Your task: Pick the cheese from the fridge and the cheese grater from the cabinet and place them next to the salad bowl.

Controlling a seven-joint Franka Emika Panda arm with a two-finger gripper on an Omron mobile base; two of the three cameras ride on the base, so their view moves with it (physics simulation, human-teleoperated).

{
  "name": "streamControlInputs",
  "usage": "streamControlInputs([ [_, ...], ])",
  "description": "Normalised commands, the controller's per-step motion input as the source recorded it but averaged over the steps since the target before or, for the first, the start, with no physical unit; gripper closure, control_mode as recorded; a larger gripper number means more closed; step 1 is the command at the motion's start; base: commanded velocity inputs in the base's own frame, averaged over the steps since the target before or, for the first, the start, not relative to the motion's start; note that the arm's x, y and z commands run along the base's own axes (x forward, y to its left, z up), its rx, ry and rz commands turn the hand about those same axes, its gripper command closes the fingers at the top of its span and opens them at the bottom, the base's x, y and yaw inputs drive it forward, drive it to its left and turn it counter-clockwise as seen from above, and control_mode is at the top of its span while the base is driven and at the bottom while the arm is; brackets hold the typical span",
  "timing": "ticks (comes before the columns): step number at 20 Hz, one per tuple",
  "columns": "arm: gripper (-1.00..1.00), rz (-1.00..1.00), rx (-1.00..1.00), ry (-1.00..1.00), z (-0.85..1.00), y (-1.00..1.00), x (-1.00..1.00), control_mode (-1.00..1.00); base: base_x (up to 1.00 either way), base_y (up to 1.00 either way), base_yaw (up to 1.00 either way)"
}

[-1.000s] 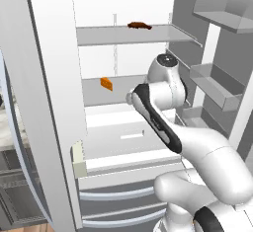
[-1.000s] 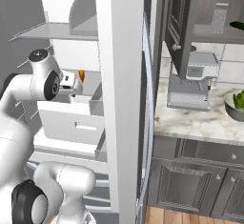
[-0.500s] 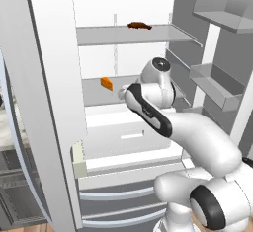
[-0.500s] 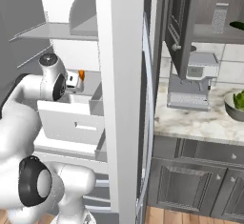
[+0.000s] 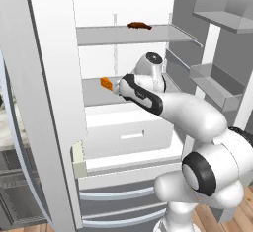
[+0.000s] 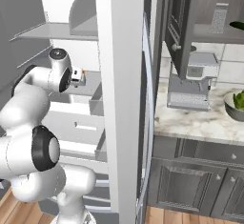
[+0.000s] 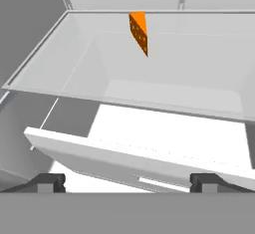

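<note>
Cheese (image 7: 139,31) looks small, firm, light; we'd pinch its flat sides. Fingers (image 7: 50,181) wide open, empty.

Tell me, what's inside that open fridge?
The fridge holds the cheese on its middle shelf, a dark brown item on the shelf above, and a white drawer below. The drawer's contents are hidden, and the arm covers part of the middle shelf.

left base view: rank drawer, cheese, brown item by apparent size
1. drawer, by far the largest.
2./3. brown item and cheese look about alike, both small; the brown item sits on the upper shelf, so no firm ranking.
</note>
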Motion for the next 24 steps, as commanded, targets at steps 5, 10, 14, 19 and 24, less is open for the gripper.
streamControlInputs([
  [5,-1.0,0.03,-0.01,0.0,-0.06,0.18,0.53,-1.0,0.0,0.0,0.0],
  [10,-1.0,0.06,0.0,0.0,0.0,0.16,0.5,-1.0,0.0,0.0,0.0],
  [14,-1.0,0.06,-0.02,0.0,-0.04,0.0,0.47,-1.0,0.0,0.0,0.0],
  [19,-1.0,0.03,-0.1,0.0,-0.19,0.0,0.31,-1.0,0.0,0.0,0.0],
  [24,-1.0,0.0,-0.11,-0.02,-0.19,0.01,0.23,-1.0,0.0,0.0,0.0],
])
